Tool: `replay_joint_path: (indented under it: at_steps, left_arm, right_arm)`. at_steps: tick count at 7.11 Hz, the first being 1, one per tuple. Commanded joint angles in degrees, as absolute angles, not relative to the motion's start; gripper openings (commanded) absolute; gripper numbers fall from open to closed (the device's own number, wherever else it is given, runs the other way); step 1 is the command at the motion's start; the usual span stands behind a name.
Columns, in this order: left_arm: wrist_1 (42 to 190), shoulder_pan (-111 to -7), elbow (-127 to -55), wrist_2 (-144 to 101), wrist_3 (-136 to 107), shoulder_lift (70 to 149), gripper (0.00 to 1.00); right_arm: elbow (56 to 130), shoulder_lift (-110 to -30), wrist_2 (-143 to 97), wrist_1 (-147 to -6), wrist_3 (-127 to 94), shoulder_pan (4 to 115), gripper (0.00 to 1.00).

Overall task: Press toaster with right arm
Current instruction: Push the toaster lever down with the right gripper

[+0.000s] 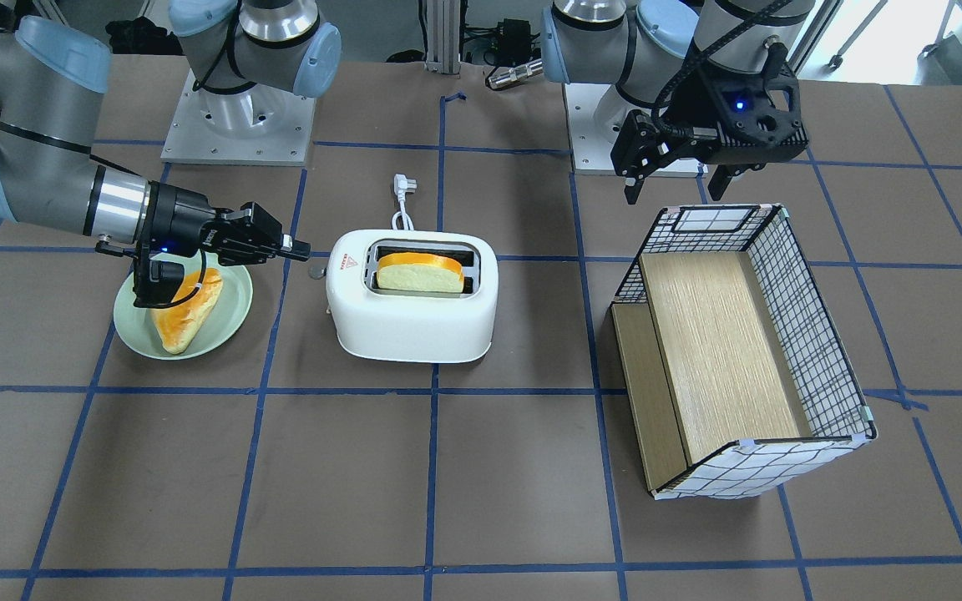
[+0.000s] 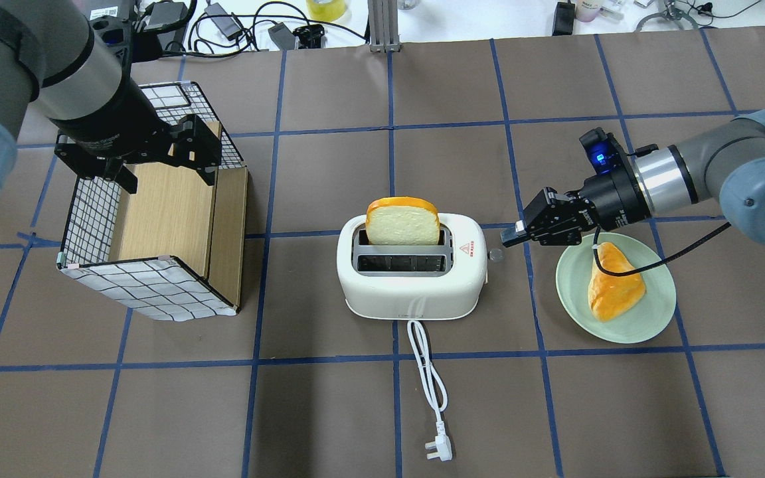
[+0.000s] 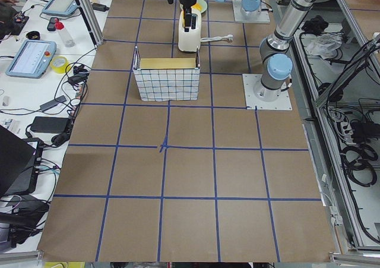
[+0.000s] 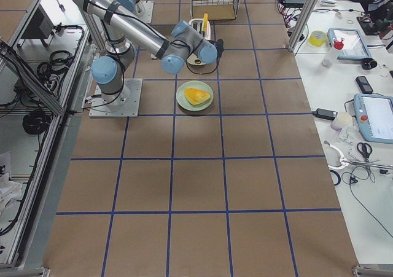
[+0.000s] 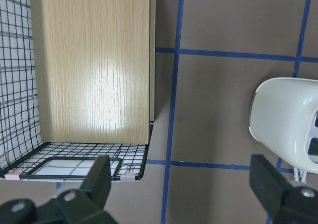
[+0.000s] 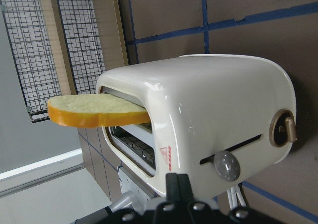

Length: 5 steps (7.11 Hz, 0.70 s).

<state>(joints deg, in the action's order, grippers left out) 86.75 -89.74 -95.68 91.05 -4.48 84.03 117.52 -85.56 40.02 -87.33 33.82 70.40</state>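
Note:
The white toaster (image 1: 414, 321) stands mid-table with a slice of bread (image 1: 418, 272) sticking up out of one slot; it also shows in the overhead view (image 2: 409, 285). Its round grey lever knob (image 2: 496, 254) is on the end facing my right arm and sits near the top of its slot in the right wrist view (image 6: 226, 165). My right gripper (image 2: 510, 235) is shut and empty, slanting downward, with its tip just beside and slightly above that knob and not touching it. My left gripper (image 2: 167, 174) hangs open and empty over the wire basket (image 2: 150, 289).
A green plate (image 2: 658, 312) with an orange bread wedge (image 2: 611, 289) lies under my right wrist. The toaster's white cord and plug (image 2: 437, 451) run toward the robot's side. The basket (image 1: 815, 334) has a wooden liner.

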Motion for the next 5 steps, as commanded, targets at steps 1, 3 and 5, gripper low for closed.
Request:
replay_joint_path:
  at_steps: [1,3,5]
  left_arm:
    - [86.75,-89.74,-95.71,91.05,-4.48,84.02,1.00]
    - [86.75,-89.74,-95.71,91.05,-4.48,84.02,1.00]
    - [86.75,-89.74,-95.71,91.05,-4.48,84.02,1.00]
  right_arm:
    - [119.61,-84.64,39.81,-91.30,33.84,70.40,0.00]
    - [121.02,-83.85,39.81,-93.94,33.84,70.49,0.00]
    - [121.20,-82.80,39.90,-95.79,33.84,70.49,0.00]
